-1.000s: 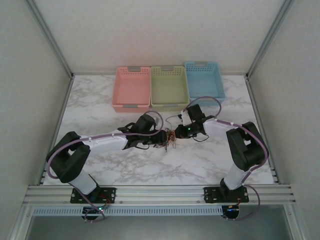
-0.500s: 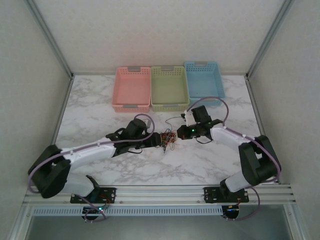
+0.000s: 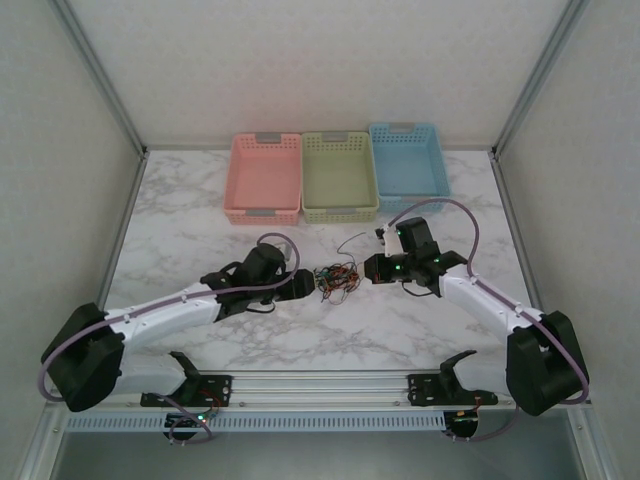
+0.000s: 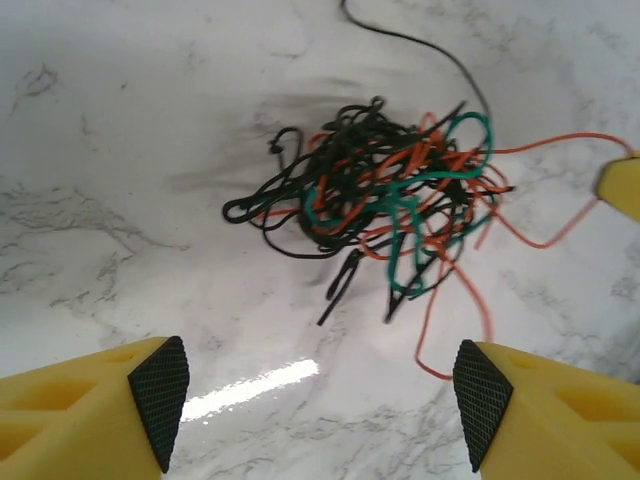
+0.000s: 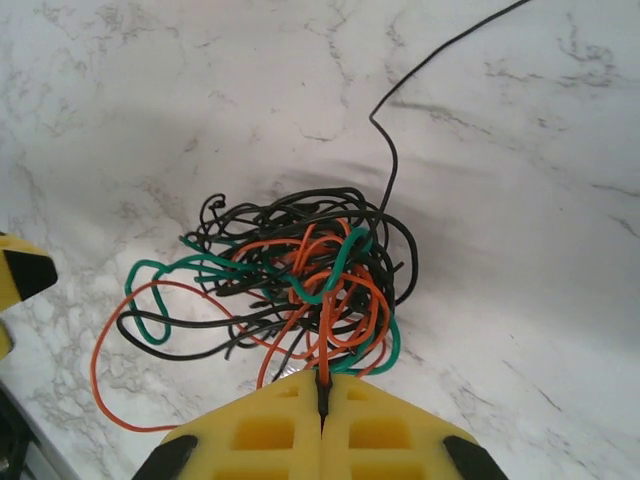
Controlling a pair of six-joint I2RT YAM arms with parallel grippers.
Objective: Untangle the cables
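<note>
Bunched into a small knot of black, green and orange strands on the marble table, near the front of the green basket: the cables. Trailing from the knot toward that basket, one loose black strand. In front of the basket's right corner, the right gripper, fingers pressed together and pinching an orange strand at the knot's edge. In front of its left corner, the left gripper, fingers spread wide, nothing between them, touching no strand. Flanking the green basket, a pink basket and a blue basket.
</note>
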